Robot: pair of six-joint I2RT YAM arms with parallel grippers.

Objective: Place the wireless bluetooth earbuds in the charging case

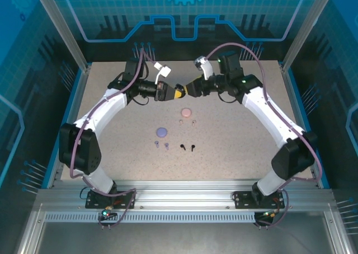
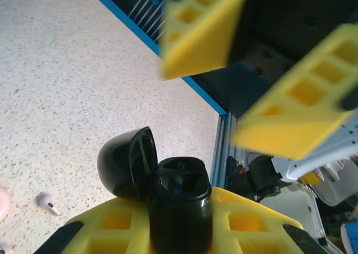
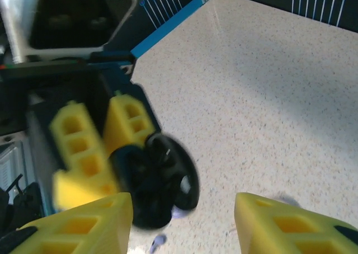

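My left gripper (image 1: 174, 92) is shut on the black charging case (image 2: 180, 209), held up above the table's far middle. The case's lid (image 2: 127, 163) is flipped open to the left, and its two sockets look empty. My right gripper (image 1: 188, 89) faces it, open, its yellow fingers (image 2: 204, 24) just beyond the case and apart from it. In the right wrist view the case (image 3: 159, 181) is blurred ahead of my open right gripper (image 3: 182, 215). On the table lie two pink earbuds (image 1: 193, 123), two lilac earbuds (image 1: 166, 147) and two black earbuds (image 1: 183, 147).
A round pink case (image 1: 185, 112) and a round lilac case (image 1: 161, 132) lie shut on the speckled table (image 1: 240, 136), beside their earbuds. A blue rim (image 2: 190, 86) and metal posts border the table. One pink earbud (image 2: 48, 203) lies below the held case.
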